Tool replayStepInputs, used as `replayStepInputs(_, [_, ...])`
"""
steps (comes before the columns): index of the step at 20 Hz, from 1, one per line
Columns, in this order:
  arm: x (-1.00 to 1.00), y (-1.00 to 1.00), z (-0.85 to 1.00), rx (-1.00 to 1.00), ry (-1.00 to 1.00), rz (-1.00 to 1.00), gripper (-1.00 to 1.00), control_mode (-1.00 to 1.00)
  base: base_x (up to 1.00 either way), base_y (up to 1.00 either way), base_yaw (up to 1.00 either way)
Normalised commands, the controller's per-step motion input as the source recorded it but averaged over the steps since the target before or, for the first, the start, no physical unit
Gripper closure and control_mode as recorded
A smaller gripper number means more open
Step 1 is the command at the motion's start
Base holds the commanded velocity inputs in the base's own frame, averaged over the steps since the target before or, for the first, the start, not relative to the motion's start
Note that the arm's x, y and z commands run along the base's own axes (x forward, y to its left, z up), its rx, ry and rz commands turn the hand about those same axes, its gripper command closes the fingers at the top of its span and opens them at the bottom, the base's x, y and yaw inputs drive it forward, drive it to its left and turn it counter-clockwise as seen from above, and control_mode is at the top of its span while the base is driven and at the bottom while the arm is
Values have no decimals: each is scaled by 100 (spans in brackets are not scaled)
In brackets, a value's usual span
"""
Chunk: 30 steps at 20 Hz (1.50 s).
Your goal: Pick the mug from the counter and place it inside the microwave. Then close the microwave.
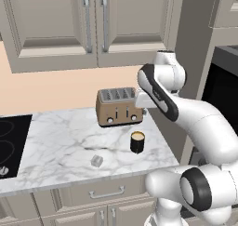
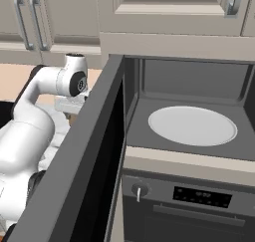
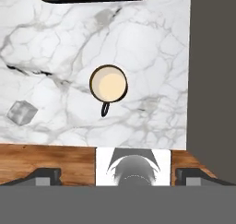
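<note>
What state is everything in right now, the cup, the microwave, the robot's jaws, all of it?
Small black mug with tan inside: upright, empty, standing free on the white marble counter.
Grey built-in microwave: door open, white turntable bare.
Copper toaster: slots empty.
Gripper: jaws open, holding nothing.

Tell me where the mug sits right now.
The mug stands upright on the counter near its right end, in front of the toaster and right of the small grey cube; nothing touches it.

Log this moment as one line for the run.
phase: approach | mug: upright on counter, ungrasped | gripper: open, above | microwave: open
</note>
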Motion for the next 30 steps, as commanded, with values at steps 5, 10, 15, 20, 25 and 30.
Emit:
replayStepInputs(5, [14, 14, -60, 0, 0, -3, -100, -100, 0, 0, 0])
replayStepInputs(10, [24, 1, -34, 0, 0, -7, -100, -100, 0, 0, 0])
replayStepInputs(15, [13, 7, -44, 0, -1, -6, -100, -100, 0, 0, 0])
replayStepInputs(20, [5, 18, -35, 0, -1, -7, -100, -100, 0, 0, 0])
replayStepInputs(25, [0, 2, -12, 0, 0, -3, -100, -100, 0, 0, 0])
replayStepInputs(30, [0, 0, -14, -2, 0, -8, -100, -100, 0, 0, 0])
